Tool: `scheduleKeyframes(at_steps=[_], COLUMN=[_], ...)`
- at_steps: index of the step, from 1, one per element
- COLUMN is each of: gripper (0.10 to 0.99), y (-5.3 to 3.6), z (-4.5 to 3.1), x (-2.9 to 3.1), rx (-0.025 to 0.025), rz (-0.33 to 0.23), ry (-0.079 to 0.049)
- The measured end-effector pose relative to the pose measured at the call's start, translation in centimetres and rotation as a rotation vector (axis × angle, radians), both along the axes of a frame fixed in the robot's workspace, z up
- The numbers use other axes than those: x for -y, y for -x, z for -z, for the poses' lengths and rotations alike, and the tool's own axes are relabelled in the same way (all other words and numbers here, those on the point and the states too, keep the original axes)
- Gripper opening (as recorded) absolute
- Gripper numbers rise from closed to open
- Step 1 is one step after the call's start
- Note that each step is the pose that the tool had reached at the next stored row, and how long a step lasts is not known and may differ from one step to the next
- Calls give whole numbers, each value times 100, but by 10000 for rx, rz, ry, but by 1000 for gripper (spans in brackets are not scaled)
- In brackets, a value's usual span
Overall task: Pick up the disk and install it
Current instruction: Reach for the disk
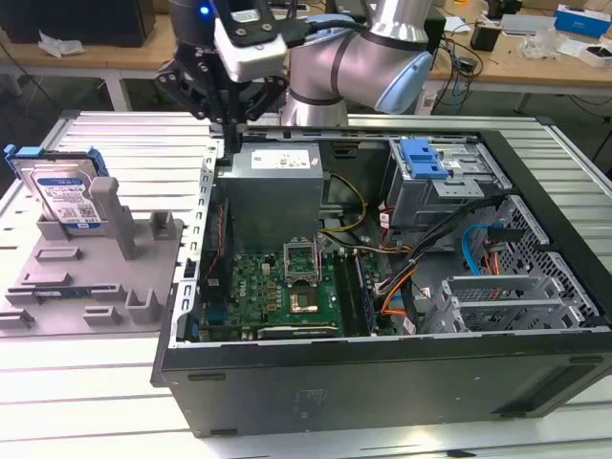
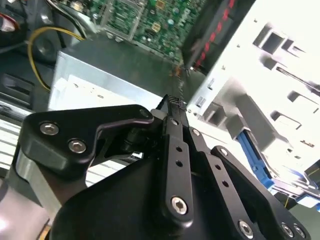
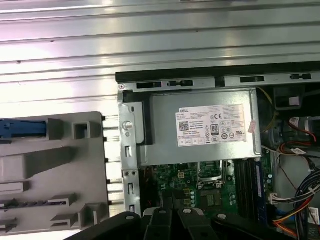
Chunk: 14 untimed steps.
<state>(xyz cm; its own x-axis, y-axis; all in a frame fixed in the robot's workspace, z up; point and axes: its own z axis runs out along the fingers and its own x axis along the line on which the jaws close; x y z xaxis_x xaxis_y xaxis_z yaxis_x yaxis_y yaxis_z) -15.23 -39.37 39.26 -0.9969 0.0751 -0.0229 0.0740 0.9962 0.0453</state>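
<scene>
A: Arm pose first. We see the grey arm reach in from the far side of the table, wrist turned down. The gripper hangs over a back corner of the computer case, on the exterior view's left.

B: Agreed. Jaws: in the second wrist view we see the fingertips meet with nothing between them. Closed, empty.

A: Noted. The power supply lies below them, and the tips look clear of it.

B: The disk: we find it outside the case, at the exterior view's left. It stands tilted and blue-framed in a grey holder tray, label toward the exterior camera, well apart from the gripper.

A: Surface is a pale ribbed metal table. Tray and case sit side by side on it; we cannot tell whether they touch.

B: Room: workbenches behind, with boxes and leads on them.

A: Inside the case, a green motherboard sits mid-floor. A grey drive cage with a blue latch stands at the exterior view's right, with loose cables beside it.

B: Edges: the case lies on its side, open upward. Its rim wall stands between tray and interior. We note open air above the tray and across to the gripper.
</scene>
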Motion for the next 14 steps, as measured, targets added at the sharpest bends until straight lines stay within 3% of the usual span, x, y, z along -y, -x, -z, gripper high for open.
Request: scheduleKeyframes(at_steps=[8, 9, 10, 14], gripper=[106, 106, 106, 106], y=[309, 489, 556, 701], z=[8, 12, 14, 17], x=[-105, -156, -175, -219], rx=[-3, -3, -3, -3], rz=[2, 3, 1, 1], ry=[3, 2, 3, 3])
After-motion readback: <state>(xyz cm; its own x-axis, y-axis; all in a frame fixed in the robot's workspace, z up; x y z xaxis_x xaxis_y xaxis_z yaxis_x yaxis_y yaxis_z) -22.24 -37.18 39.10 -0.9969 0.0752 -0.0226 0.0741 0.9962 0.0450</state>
